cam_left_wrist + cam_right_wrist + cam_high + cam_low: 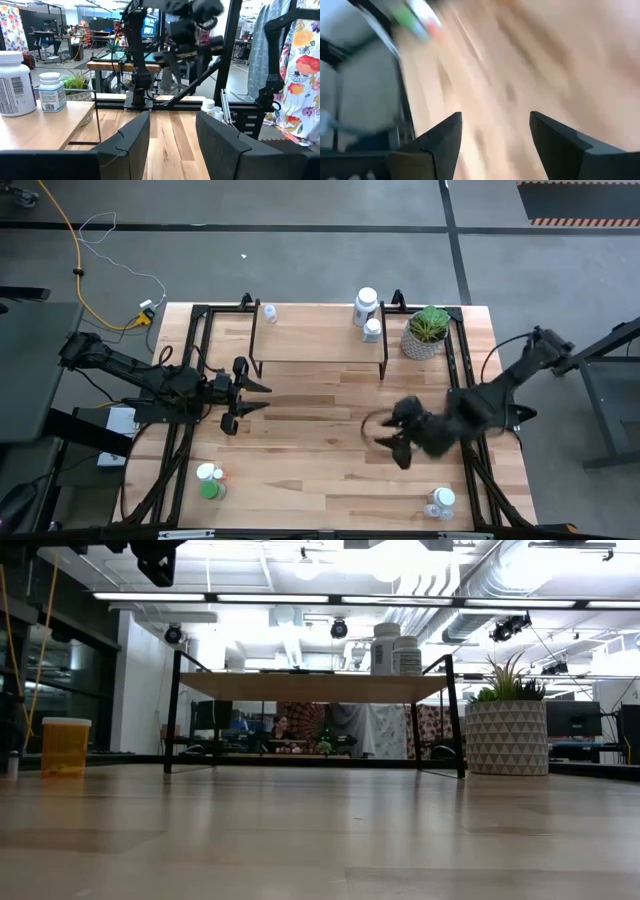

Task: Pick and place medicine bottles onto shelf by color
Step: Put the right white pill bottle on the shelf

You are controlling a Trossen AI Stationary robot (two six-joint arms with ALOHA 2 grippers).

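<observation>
- The medicine bottles are spread over the table: in the high view two white ones (366,303) stand at the right end of the shelf (320,340), just above the frame's centre, the smaller bottle (372,330) just below the larger.
- A small bottle (269,313) stands at the shelf's upper left corner.
- A green bottle (210,489) and a white-capped one (206,473) sit together at the lower left of the table.
- Two clear bottles with white caps (440,501) sit at the lower right of the table.
- In the low view an orange bottle (65,747) stands at the left edge of the frame, and the two white bottles show on the shelf top, right of centre.
- The potted plant (428,332) stands just right of the shelf.
- The left gripper (258,397) is left of centre in the high view, just below the shelf's left end; its fingers (132,135) stand apart and hold nothing.
- The right gripper (388,437) is right of centre, above bare tabletop, blurred; its fingers (445,137) stand apart with nothing between them.
</observation>
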